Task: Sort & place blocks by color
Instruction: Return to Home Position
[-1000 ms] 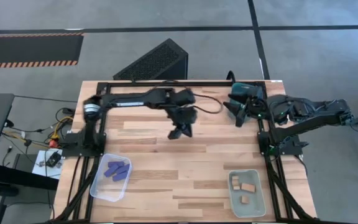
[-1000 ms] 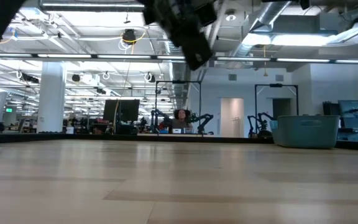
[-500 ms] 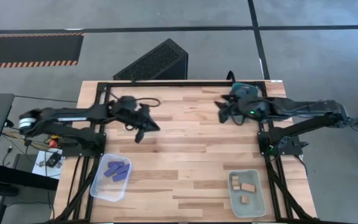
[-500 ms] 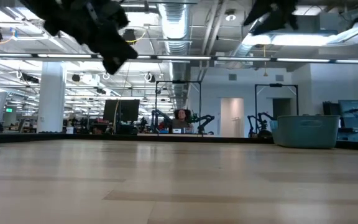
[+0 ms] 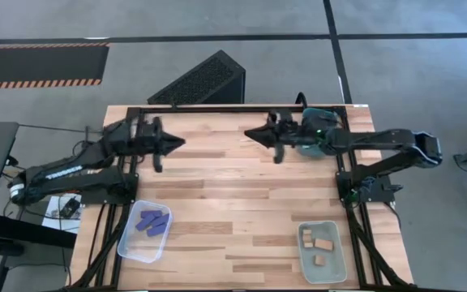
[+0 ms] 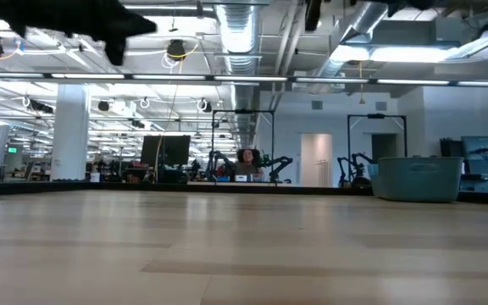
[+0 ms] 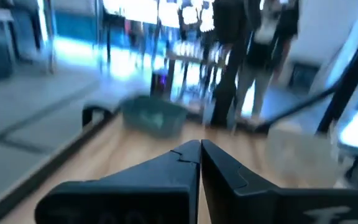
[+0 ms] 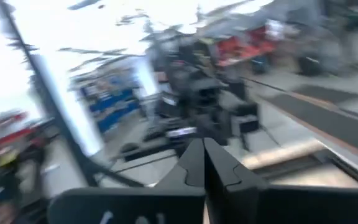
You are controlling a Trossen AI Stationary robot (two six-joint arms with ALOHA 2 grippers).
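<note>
You see both claws pressed together: the left gripper (image 5: 178, 143) and the right gripper (image 5: 250, 134) hang above the table (image 5: 242, 211), tips facing each other. The blue blocks (image 5: 152, 222) lie in the clear bin (image 5: 140, 247) (left arm's side), and the tan blocks (image 5: 323, 244) lie in the gray bin (image 5: 302, 258).

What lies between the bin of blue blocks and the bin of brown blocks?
Nothing; the high view shows bare table between clear bin and gray bin.
</note>
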